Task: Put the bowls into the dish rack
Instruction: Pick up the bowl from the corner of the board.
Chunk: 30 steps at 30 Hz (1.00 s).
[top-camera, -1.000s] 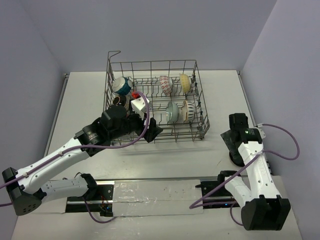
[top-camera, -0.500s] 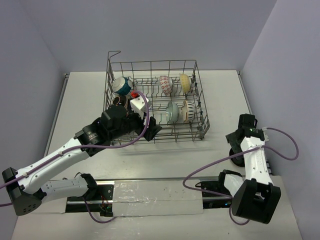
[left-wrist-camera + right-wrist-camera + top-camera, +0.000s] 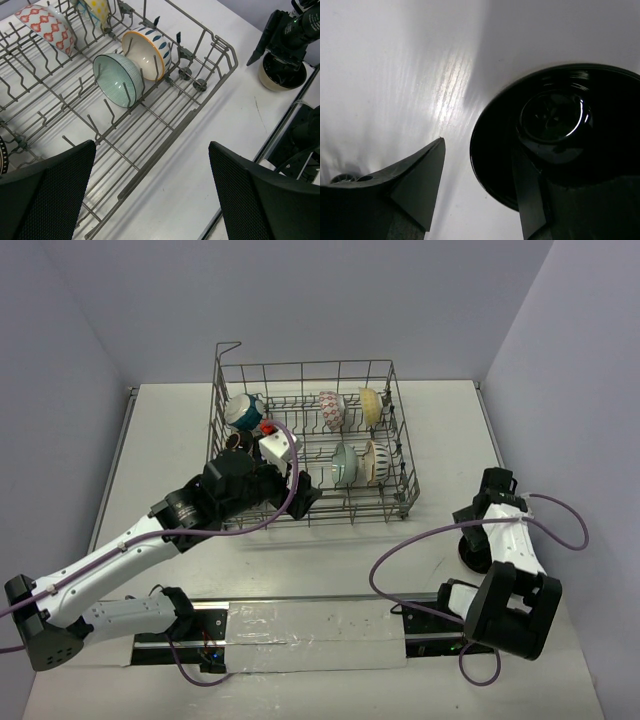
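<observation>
**Straddling the rim: right pincer over the bowl outside the rack**

Starting nearest, by the right edge of the tabletop (image 3: 160,440): the right pincer (image 3: 480,150) is down at the black bowl (image 3: 555,115). That bowl sits upright on the surface, well apart from the rack. The fingers are apart, one dipped inside the bowl and one outside it, with the rim between them. A strip of white tabletop shows between the outer finger and the rim, so nothing is clamped. Seen from the left wrist, the bowl's outer wall reads pale and its inside dark.

Now the left pincer (image 3: 155,200): spread wide, nothing between its fingers. It hangs over the near wall of the dish rack (image 3: 360,502), left of that wall's middle.

The rack itself stands on the far half of the tabletop, roughly centred between the side edges.

Inside, in the near row, a pale green bowl (image 3: 119,80) stands on edge. Just beside it, toward the rack's right wall, is a white bowl (image 3: 147,52) with blue leaf marks. Whether the two touch, I cannot tell.

In the far row, a red-patterned bowl (image 3: 45,27) stands on edge with a yellow bowl (image 3: 371,405) to its right.

On the rack's left side, a dark bowl (image 3: 236,441) is partly hidden behind the left arm. Beyond it, a teal bowl (image 3: 243,412) sits near the far-left corner.
</observation>
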Each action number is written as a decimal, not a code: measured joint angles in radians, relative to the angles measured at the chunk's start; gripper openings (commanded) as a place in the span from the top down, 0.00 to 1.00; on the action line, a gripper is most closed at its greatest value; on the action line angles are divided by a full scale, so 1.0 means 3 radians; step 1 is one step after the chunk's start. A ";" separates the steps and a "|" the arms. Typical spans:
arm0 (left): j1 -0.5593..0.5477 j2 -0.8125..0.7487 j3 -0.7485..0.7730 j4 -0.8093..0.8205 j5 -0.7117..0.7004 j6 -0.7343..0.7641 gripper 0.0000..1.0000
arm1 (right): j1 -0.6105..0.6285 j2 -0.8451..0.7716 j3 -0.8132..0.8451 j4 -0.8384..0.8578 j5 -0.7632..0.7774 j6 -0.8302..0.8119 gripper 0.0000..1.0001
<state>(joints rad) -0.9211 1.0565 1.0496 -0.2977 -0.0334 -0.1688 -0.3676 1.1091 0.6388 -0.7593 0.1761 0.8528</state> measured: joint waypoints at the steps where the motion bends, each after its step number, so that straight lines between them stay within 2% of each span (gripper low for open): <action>1: 0.0003 0.0004 0.0000 0.0000 -0.0009 0.0000 0.01 | -0.0006 0.0033 -0.0017 0.0034 -0.0014 -0.0023 0.42; 4: 0.0013 0.0017 0.0000 -0.0010 -0.0052 0.0001 0.01 | -0.0017 0.0193 -0.0024 0.0132 -0.0043 -0.0084 0.55; 9: 0.0065 0.0039 0.0000 -0.0023 -0.0060 0.0000 0.01 | -0.0034 0.0323 -0.0020 0.0219 -0.0046 -0.0210 0.68; 10: 0.0075 0.0045 0.0000 -0.0023 -0.0060 0.0000 0.01 | -0.0034 0.0337 -0.0010 0.0226 -0.0046 -0.0225 0.74; 15: 0.0134 0.0072 0.0000 -0.0025 -0.0058 0.0000 0.01 | -0.0034 0.0381 0.0094 0.0196 -0.0019 -0.0312 0.79; 18: 0.0165 0.0079 0.0000 -0.0027 -0.0058 0.0000 0.01 | -0.0034 0.0478 0.0167 0.0158 -0.0018 -0.0357 0.94; 20: 0.0186 0.0079 0.0000 -0.0027 -0.0060 0.0000 0.01 | -0.0037 0.0576 0.0231 0.0136 -0.0020 -0.0383 1.00; 30: 0.0252 0.0140 0.0000 -0.0056 -0.0060 0.0001 0.01 | -0.0037 0.1006 0.0615 0.0367 -0.0160 -0.0525 1.00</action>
<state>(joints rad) -0.8455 1.0985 1.0496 -0.3145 -0.0513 -0.1684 -0.3786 1.4109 0.8234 -0.6491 0.1280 0.6952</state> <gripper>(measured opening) 0.993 0.258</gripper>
